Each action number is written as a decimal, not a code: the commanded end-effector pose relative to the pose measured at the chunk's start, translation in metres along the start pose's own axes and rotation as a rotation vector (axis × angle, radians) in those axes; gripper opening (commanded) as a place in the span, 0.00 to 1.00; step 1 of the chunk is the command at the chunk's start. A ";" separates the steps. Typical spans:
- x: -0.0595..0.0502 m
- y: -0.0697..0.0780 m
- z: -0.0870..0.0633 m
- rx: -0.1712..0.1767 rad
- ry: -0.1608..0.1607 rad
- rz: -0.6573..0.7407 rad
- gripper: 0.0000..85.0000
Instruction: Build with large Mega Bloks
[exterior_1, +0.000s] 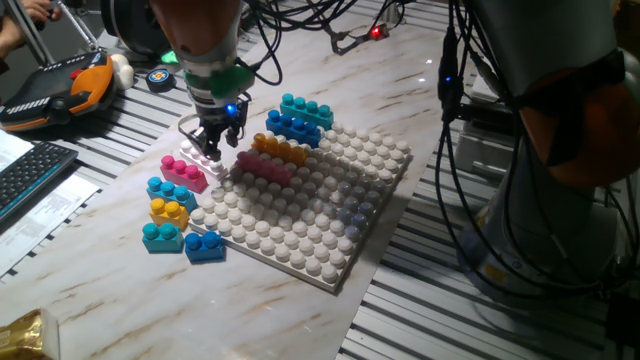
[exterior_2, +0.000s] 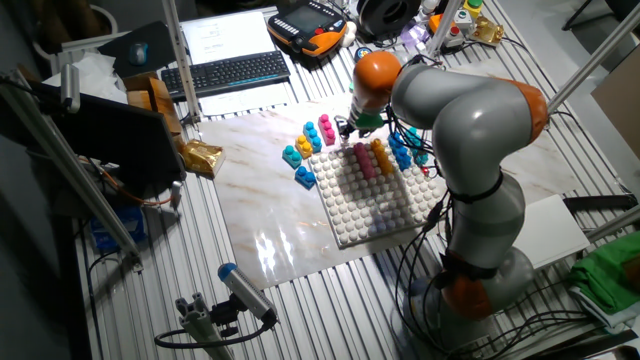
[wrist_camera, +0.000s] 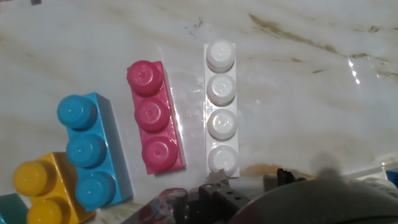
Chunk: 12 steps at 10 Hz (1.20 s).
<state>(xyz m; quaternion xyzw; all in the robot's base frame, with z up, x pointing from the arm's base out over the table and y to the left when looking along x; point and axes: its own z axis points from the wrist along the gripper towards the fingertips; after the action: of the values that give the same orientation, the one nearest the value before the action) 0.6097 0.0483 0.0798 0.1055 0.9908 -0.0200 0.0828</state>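
- One fixed view: the tool (exterior_1: 213, 150) hangs low over the marble bench (exterior_1: 110, 260), at about 9 o'clock from the big studded baseplate (exterior_1: 300, 225). Its tips are right above a white brick (exterior_1: 199, 160), and a pink brick (exterior_1: 183, 171) lies just beside that one. The tips are apart here.
- On the baseplate lie a magenta brick (exterior_1: 264, 166) and an orange-yellow brick (exterior_1: 280, 149), side by side. At 12 o'clock from them a blue brick (exterior_1: 293, 128) and a teal brick (exterior_1: 306, 110) sit at the baseplate's far edge.
- Some short bricks (exterior_1: 172, 225) lie in a bunch on the bench at about 8 o'clock from the baseplate.
- The other fixed view: the grey arm (exterior_2: 455, 100) bends down over the baseplate (exterior_2: 375, 205). The tool is small here and mostly hidden, so its grip cannot be seen. The pink brick (exterior_2: 327, 128) lies near the arm's tip.
- Hand view: the white brick (wrist_camera: 221, 106) has four studs and lies flat, pointing from 12 to 6 o'clock. The pink brick (wrist_camera: 154, 118) has three studs and lies at its 9 o'clock, close but apart. A light blue brick (wrist_camera: 93, 152) is further at 8 o'clock.
- The tool shows only as a dark blur at the bottom edge, maybe touching nothing.
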 end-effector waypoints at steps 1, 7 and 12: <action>-0.006 0.001 0.004 -0.001 -0.003 -0.002 0.56; -0.031 0.011 0.017 -0.033 -0.002 0.010 0.56; -0.034 0.011 0.030 -0.052 -0.002 -0.002 0.54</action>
<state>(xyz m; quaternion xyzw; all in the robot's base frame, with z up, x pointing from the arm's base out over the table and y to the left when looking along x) 0.6504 0.0508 0.0550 0.1022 0.9909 0.0060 0.0872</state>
